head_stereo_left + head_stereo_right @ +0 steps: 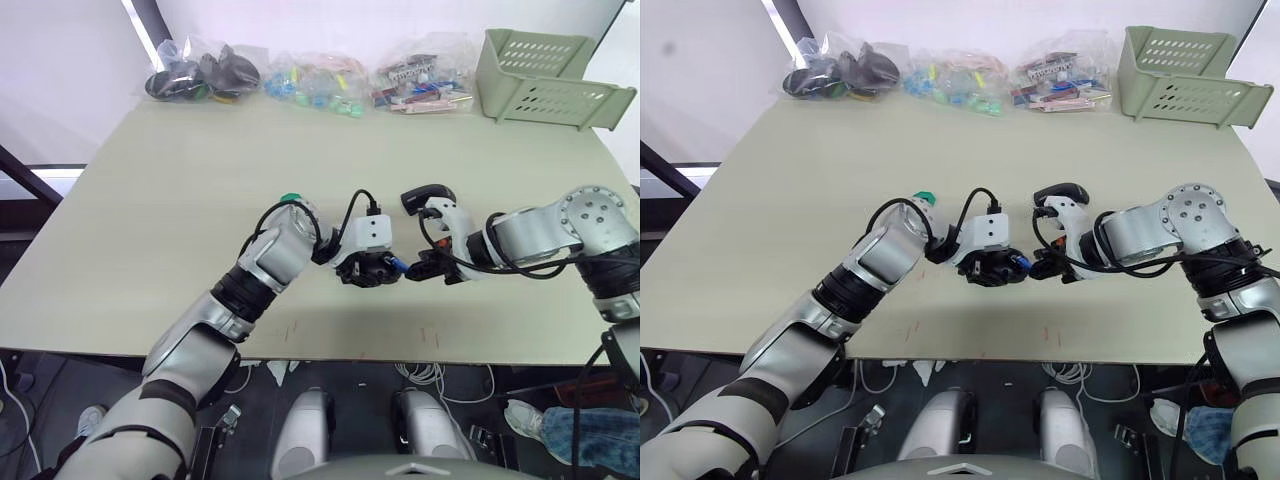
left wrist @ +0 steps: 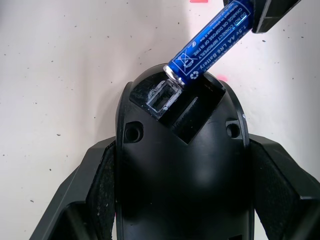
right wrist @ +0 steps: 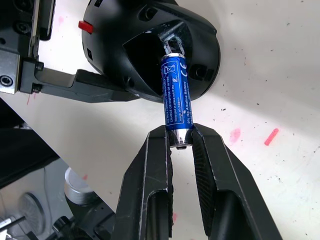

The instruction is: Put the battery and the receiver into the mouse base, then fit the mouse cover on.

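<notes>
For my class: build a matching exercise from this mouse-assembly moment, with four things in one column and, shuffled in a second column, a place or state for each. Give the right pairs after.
Column one:
1. battery
2. mouse base
3. green basket
4. plastic bags

Column two:
A. in a row along the far edge of the table
B. clamped between the left gripper fingers
C. at the far right corner of the table
D. pinched at one end by the right gripper, other end at the base's open compartment

Pairs: 1-D, 2-B, 3-C, 4-A
</notes>
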Controlling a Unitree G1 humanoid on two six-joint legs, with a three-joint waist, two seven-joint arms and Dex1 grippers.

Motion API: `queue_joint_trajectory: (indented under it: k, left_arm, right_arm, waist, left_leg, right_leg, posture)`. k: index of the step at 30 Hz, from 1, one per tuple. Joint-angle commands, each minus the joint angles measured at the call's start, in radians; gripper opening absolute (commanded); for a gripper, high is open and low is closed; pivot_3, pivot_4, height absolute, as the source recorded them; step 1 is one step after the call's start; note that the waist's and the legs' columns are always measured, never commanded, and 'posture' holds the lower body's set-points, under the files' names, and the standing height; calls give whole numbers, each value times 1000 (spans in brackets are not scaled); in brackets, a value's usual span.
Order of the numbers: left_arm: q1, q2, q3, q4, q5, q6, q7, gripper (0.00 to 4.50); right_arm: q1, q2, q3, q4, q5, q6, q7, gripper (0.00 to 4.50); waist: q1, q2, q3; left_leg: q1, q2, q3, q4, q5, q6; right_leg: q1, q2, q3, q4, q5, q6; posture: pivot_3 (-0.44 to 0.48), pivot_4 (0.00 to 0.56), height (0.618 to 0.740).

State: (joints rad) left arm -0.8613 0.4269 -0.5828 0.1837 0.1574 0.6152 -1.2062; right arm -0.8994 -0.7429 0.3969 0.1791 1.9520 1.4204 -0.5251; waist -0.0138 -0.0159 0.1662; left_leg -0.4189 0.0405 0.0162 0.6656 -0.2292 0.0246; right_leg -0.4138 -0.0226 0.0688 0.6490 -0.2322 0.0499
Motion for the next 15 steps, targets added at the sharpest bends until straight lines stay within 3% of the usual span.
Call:
queue_joint_trajectory:
  k: [1, 15]
  left_arm:
    - [30, -10, -47, 42, 35, 17, 22, 3004]
    - [34, -15, -51, 42, 37, 21, 22, 3004]
  right_arm:
    - [-29, -7, 15, 2, 20, 13, 12, 122]
    - [-71, 18, 56, 50, -66, 68, 76, 122]
  waist:
    - [0, 0, 0]
    - [0, 0, 0]
  left_leg:
    - [0, 0, 0, 0, 0, 0]
    - [-2, -2, 0, 0, -1, 2]
  right_leg:
    - [0, -1, 0, -1, 0, 0]
    - [0, -4, -1, -5, 1, 0]
  posture:
    - [0, 150, 740]
    - [0, 150, 740]
